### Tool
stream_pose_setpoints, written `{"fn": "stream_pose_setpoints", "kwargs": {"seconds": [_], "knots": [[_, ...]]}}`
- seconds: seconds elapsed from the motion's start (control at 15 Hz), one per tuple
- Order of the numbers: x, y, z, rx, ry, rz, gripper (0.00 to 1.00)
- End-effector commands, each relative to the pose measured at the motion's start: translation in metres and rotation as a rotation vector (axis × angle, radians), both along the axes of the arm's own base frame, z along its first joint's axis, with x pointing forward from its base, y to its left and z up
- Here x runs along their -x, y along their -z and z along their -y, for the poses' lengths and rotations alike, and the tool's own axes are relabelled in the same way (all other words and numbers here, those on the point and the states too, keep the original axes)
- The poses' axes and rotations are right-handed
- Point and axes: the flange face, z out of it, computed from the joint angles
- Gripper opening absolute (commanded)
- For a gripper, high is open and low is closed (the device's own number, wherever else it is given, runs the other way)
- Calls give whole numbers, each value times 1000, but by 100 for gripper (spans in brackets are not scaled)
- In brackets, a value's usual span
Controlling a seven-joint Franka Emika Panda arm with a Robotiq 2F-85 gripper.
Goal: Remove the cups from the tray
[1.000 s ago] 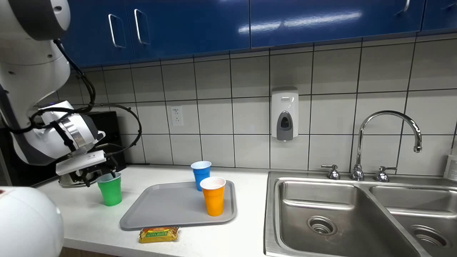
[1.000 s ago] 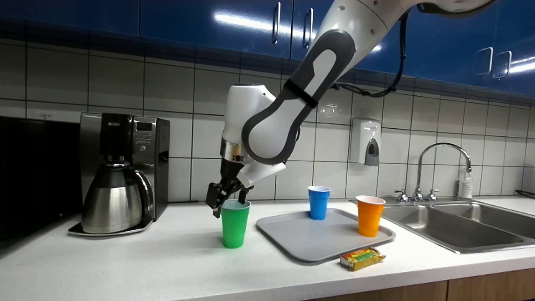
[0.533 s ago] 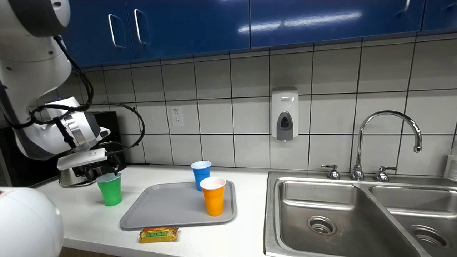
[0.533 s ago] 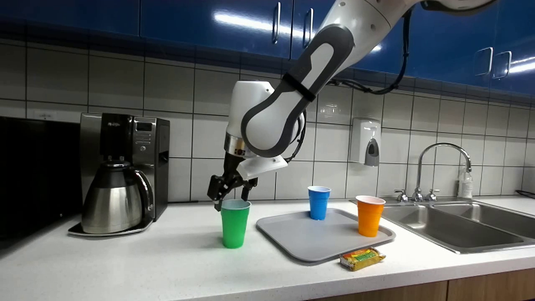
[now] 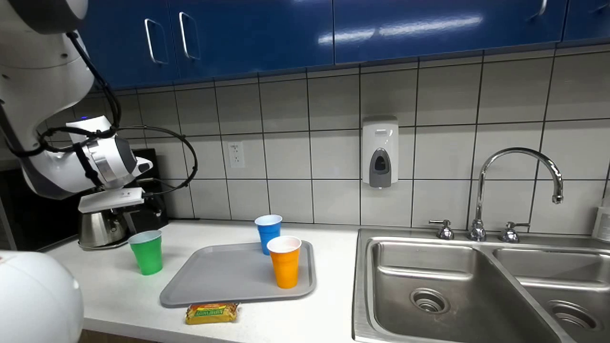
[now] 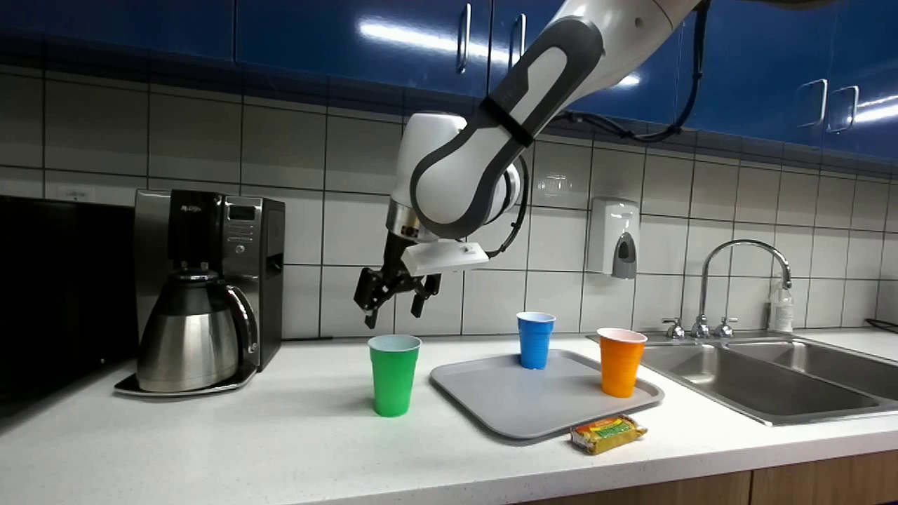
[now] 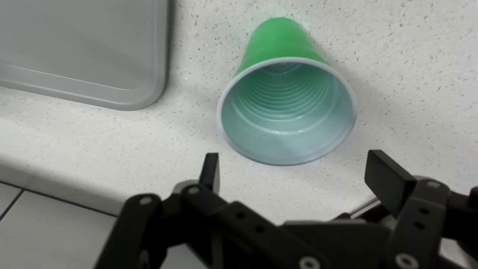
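The green cup (image 5: pixel 147 255) stands upright on the counter beside the tray, also seen in an exterior view (image 6: pixel 393 382) and in the wrist view (image 7: pixel 278 45). The blue cup (image 5: pixel 269 238) and the orange cup (image 5: pixel 286 267) stand upright on the grey tray (image 5: pixel 224 276); an exterior view shows the blue cup (image 6: pixel 536 344), orange cup (image 6: pixel 620 368) and tray (image 6: pixel 505 400) too. My gripper (image 6: pixel 394 318) is open and empty, a little above the green cup's rim and apart from it. In the wrist view the fingers of the gripper (image 7: pixel 292 160) are wide apart.
A steel coffee pot (image 6: pixel 188 344) and coffee maker (image 6: pixel 272 280) stand near the green cup. A snack packet (image 6: pixel 607 435) lies at the tray's front edge. The sink (image 5: pixel 362 286) and faucet (image 5: pixel 479 200) are past the tray. A soap dispenser (image 5: pixel 380 152) hangs on the tiled wall.
My gripper has risen from the green cup's rim to above it, with its fingers open. The green cup stays in place on the counter. The blue cup, orange cup and tray have not moved.
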Motion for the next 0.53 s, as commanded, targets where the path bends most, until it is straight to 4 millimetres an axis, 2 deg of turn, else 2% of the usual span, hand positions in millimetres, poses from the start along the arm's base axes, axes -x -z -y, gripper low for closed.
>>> {"fn": "stream_pose_setpoints", "kwargs": {"seconds": [0.0, 0.47], "knots": [[9, -21, 17, -1, 28, -10, 100], [9, -29, 57, -18, 107, -14, 100]]}}
